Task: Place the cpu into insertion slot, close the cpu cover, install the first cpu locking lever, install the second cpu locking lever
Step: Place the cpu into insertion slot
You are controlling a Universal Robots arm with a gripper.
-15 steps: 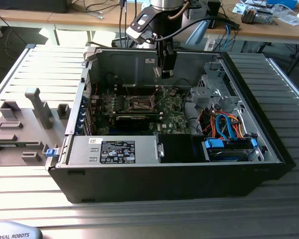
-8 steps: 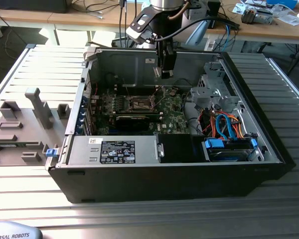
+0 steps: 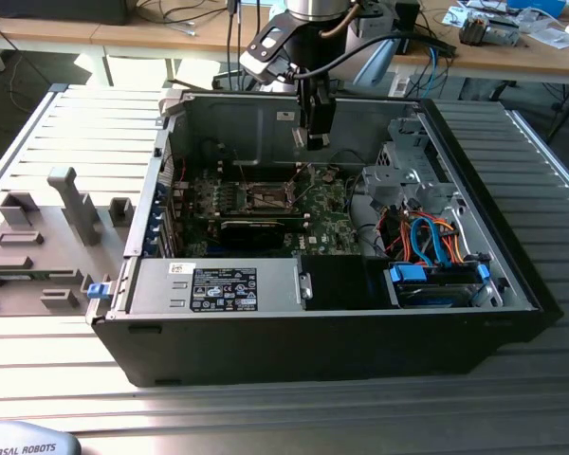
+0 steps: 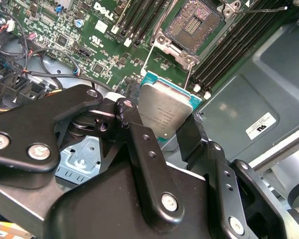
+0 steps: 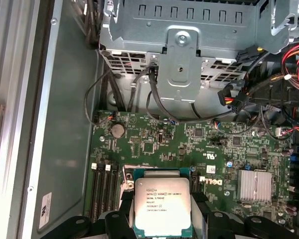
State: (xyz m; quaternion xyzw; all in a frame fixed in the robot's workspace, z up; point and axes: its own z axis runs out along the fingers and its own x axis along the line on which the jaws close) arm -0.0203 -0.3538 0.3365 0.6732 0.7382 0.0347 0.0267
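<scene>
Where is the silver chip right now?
In both wrist views the cpu is gripped between the fingers, above the green motherboard, not yet in the open socket.

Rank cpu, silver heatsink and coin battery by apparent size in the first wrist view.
1. cpu, though it is closest to the camera, which inflates it.
2. silver heatsink.
3. coin battery.

Ribbed metal table (image 3: 266,417) carries open computer case (image 3: 313,351); grey fixture blocks (image 3: 76,209) beside it.
</scene>
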